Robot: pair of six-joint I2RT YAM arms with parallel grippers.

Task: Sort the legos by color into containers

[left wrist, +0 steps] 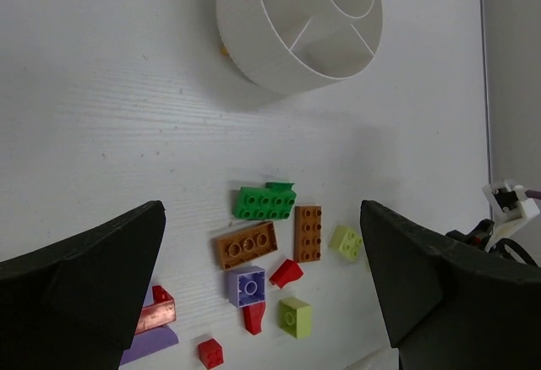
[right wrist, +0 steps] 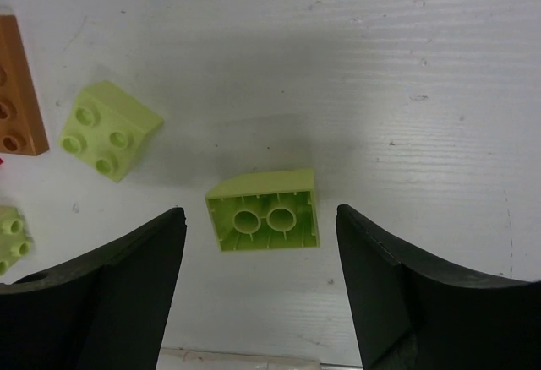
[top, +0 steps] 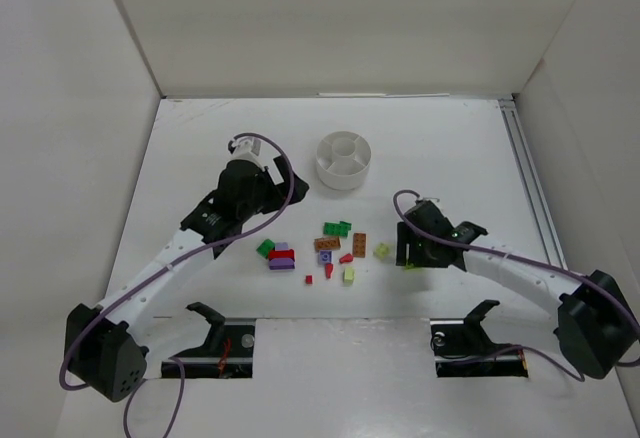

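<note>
The legos lie in a loose cluster on the white table (top: 200,138): green (top: 337,228), orange-brown (top: 327,244), purple (top: 325,257), red (top: 346,257) and lime (top: 382,250) bricks. The round white divided dish (top: 342,161) stands behind them and looks empty. My right gripper (top: 407,248) is open, low over a lime brick (right wrist: 264,221) that lies hollow side toward the camera, between the jaws without touching them. My left gripper (top: 268,196) is open and empty, raised left of the dish. In its wrist view it (left wrist: 262,214) frames the cluster, with the dish (left wrist: 296,24) above.
A green brick (top: 265,248) and a red and purple stack (top: 281,257) lie at the cluster's left. White walls enclose the table on three sides, and a rail (top: 525,173) runs along the right. A second lime brick (right wrist: 108,129) lies left of the right gripper.
</note>
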